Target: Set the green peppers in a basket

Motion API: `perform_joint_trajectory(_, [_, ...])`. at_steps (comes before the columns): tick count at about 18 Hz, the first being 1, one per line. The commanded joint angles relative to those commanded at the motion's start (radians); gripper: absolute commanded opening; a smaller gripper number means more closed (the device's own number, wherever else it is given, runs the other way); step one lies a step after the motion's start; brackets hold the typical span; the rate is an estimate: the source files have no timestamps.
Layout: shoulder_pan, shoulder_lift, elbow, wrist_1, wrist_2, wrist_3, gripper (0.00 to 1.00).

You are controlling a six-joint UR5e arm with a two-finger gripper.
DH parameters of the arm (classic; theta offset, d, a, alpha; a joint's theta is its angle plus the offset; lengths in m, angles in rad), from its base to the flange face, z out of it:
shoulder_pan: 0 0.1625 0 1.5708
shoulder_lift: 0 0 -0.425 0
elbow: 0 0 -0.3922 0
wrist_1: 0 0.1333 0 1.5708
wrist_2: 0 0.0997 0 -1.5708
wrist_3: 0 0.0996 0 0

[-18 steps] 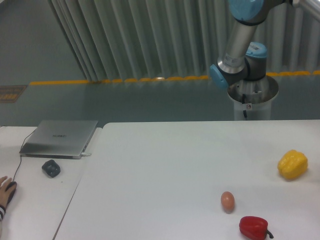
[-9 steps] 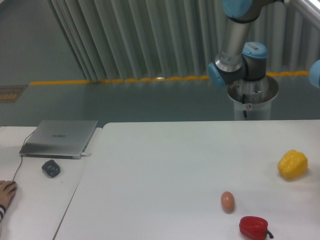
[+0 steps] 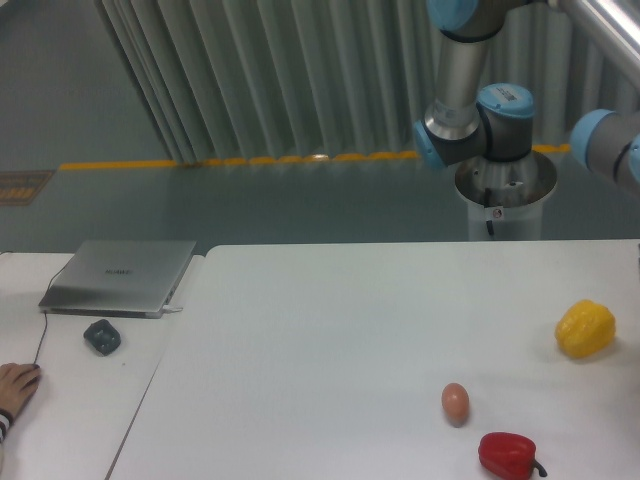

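The green pepper (image 3: 102,336) is a small dark, lobed lump lying on the left-hand table, just in front of the laptop. No basket shows in this view. Only the arm's base and upper links (image 3: 470,120) are visible at the top right, behind the table's far edge, with a blue-capped joint (image 3: 605,140) entering at the right edge. The gripper itself is out of frame, far from the pepper.
A closed silver laptop (image 3: 120,275) sits at the back left. A person's hand (image 3: 15,385) rests at the left edge. On the white table (image 3: 330,340) lie a yellow pepper (image 3: 585,328), a brown egg (image 3: 455,403) and a red pepper (image 3: 508,455).
The arm's upper links have swung left, and a blue-capped joint has come into view at the right edge. The person's hand shifted slightly. Nothing on the tables moved.
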Motion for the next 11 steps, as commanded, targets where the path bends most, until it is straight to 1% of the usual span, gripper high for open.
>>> perform_joint_trajectory(3, [0.0,0.023,-0.009,-0.06,-0.106,-0.002,1.0])
perform_joint_trajectory(9, [-0.024,0.06,-0.021,-0.164,-0.128,0.006,1.0])
perform_joint_trajectory(10, [-0.029,0.061,-0.021,-0.187,-0.129,0.005,1.0])
perform_joint_trajectory(11, [-0.029,0.061,-0.021,-0.198,-0.129,0.003,1.0])
